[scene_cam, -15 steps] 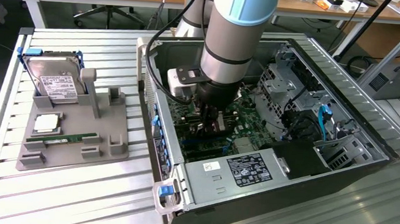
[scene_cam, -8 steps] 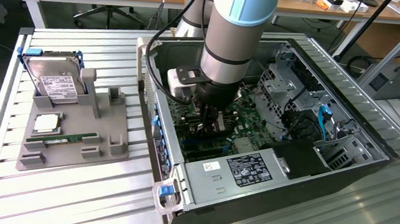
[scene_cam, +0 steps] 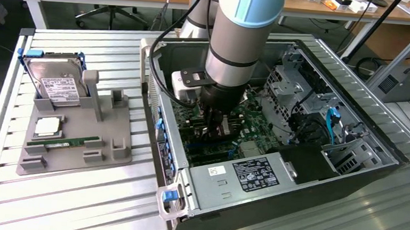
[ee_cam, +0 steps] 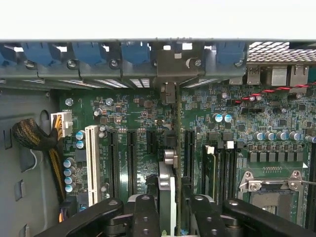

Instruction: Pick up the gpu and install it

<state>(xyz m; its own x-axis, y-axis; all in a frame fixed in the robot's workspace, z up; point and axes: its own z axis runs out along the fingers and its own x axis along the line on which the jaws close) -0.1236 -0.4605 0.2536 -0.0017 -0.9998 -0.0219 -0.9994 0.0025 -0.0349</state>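
Observation:
The gpu (ee_cam: 167,190) stands on edge in the motherboard (ee_cam: 138,111), in line with a black expansion slot. Its silver bracket (ee_cam: 168,74) reaches the row of blue-clipped openings at the case's rear wall. My gripper (ee_cam: 170,219) is lowered into the open computer case (scene_cam: 373,157), and its black fingers (ee_cam: 145,215) sit against both faces of the card, shut on it. In the exterior view the gripper (scene_cam: 214,130) hangs straight down over the board's middle, with the card mostly hidden behind the fingers.
On the exterior view's left, a grey fixture (scene_cam: 75,139) carries a hard drive (scene_cam: 57,84), a CPU (scene_cam: 49,128) and a RAM stick (scene_cam: 64,144). Inside the case are the power supply (scene_cam: 251,174), drive cages (scene_cam: 292,83), a white slot (ee_cam: 91,158), the CPU socket (ee_cam: 269,190) and a cable bundle (ee_cam: 34,136).

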